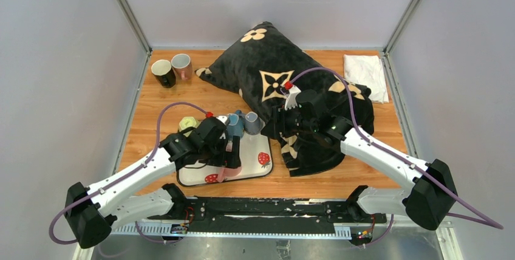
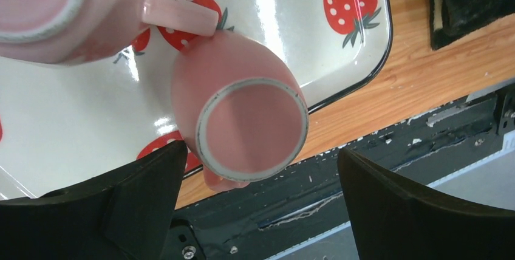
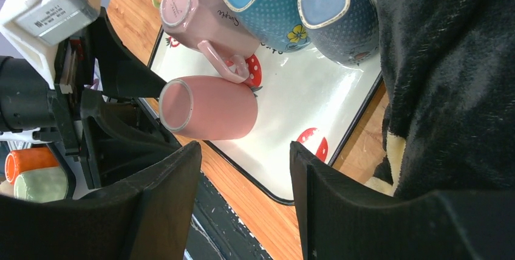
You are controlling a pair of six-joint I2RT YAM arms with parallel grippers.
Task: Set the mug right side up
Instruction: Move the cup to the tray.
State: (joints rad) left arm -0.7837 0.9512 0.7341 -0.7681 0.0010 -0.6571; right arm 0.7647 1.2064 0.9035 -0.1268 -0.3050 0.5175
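Target looks to be the round pink mug [image 2: 243, 108]. It stands upside down at the near edge of the strawberry tray [image 2: 316, 59], with its unglazed foot ring facing the left wrist camera and its mouth facing down on the tray. So it is inverted; I judge the turn not yet begun. The left gripper [image 2: 261, 150] is spread wide with one finger on either side of the base end. One finger is very close to the mug wall, though contact can't be confirmed, and the other stands well apart, so nothing is grasped. The right gripper [image 3: 244, 147] is only partly open and empty, hovering beside the black pillow [image 3: 449, 78] and looking down over the tray. Three neighbours stand on the far part of the tray, apparently base-up: an octagonal pink mug [image 3: 194, 20] whose handle touches or nearly touches the target, a blue dotted mug [image 3: 261, 5] and a grey-blue mug [image 3: 340, 17]. Left to do — close on the body, tip it until the foot sits flat on the tray with the mouth up, then let go. The handle next door crowds the swing, so there is some risk of a knock.
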